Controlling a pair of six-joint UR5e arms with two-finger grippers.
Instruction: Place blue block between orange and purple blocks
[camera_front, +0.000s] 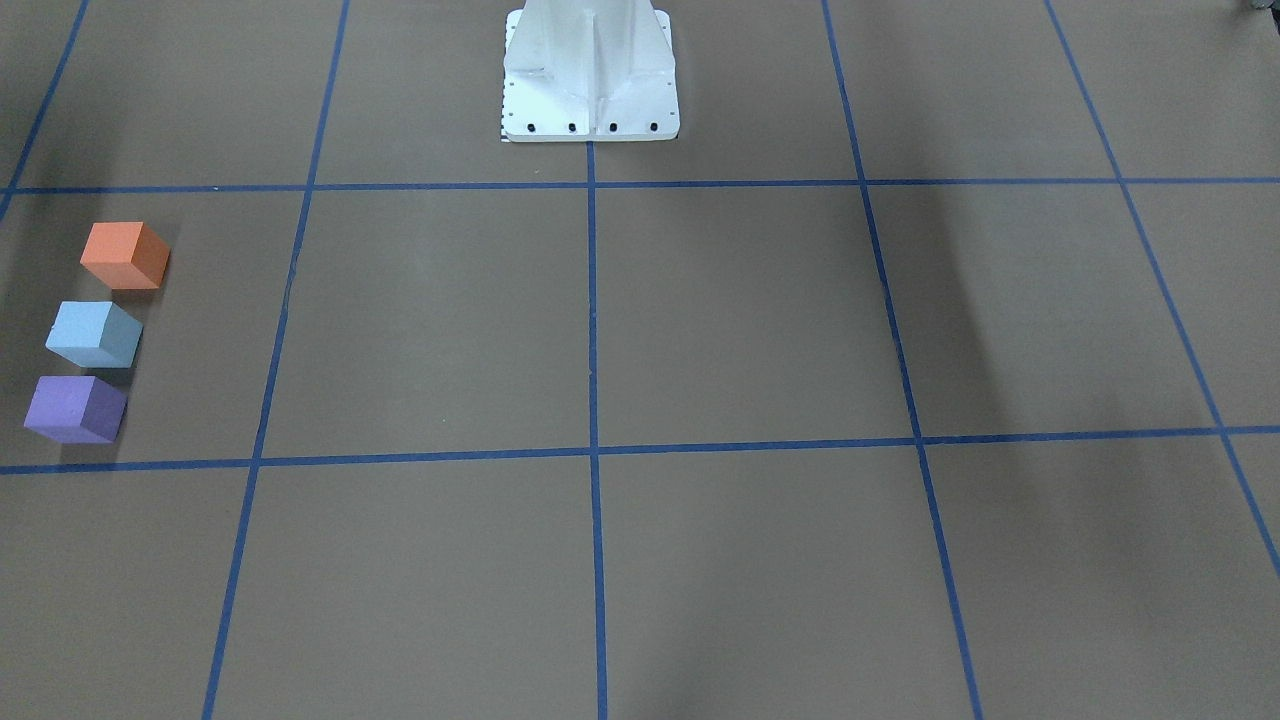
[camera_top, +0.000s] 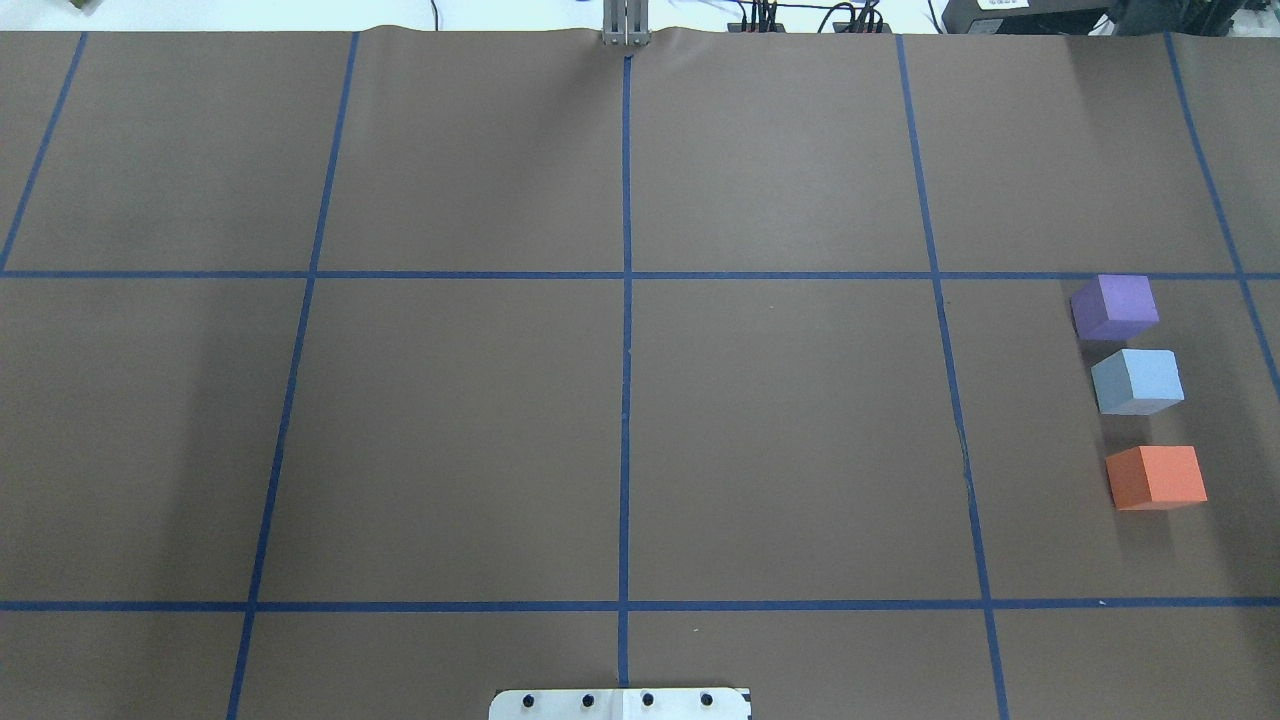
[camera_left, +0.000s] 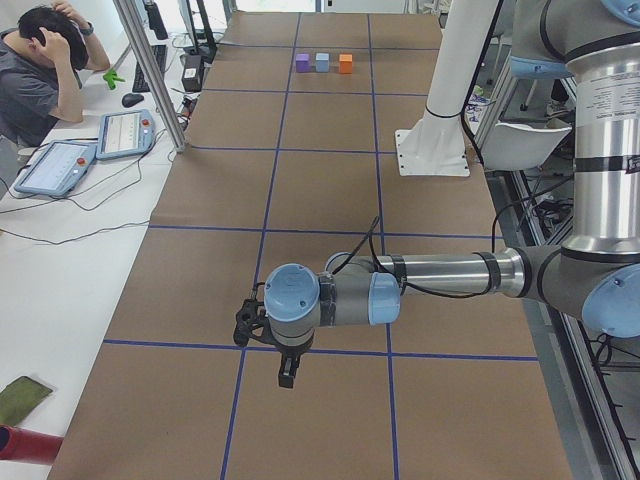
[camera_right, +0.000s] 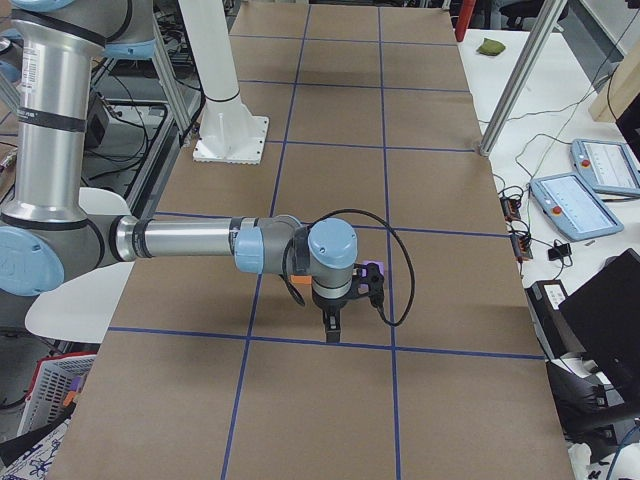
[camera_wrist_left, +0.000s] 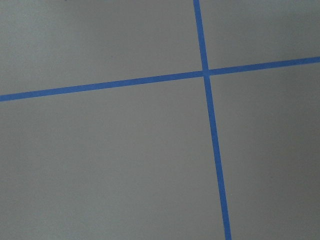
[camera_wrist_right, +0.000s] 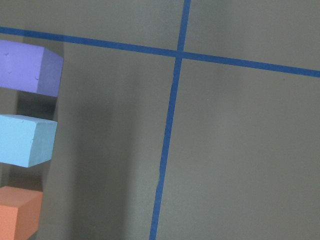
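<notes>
The blue block (camera_top: 1137, 381) sits on the brown table between the purple block (camera_top: 1115, 306) and the orange block (camera_top: 1156, 477), in a row with small gaps. The row is at the left of the front-facing view: orange (camera_front: 125, 255), blue (camera_front: 95, 335), purple (camera_front: 75, 408). The right wrist view shows purple (camera_wrist_right: 27, 67), blue (camera_wrist_right: 25, 140) and orange (camera_wrist_right: 17, 212) at its left edge. My right gripper (camera_right: 333, 330) hangs above the table beside the row. My left gripper (camera_left: 280, 375) hangs far from the blocks. I cannot tell if either is open or shut.
Blue tape lines (camera_top: 626, 400) divide the table into squares. The white robot pedestal (camera_front: 590, 70) stands at the table's robot side. An operator (camera_left: 40, 80) sits at a side desk with tablets (camera_left: 125, 133). A metal post (camera_left: 155, 80) stands at the table's edge.
</notes>
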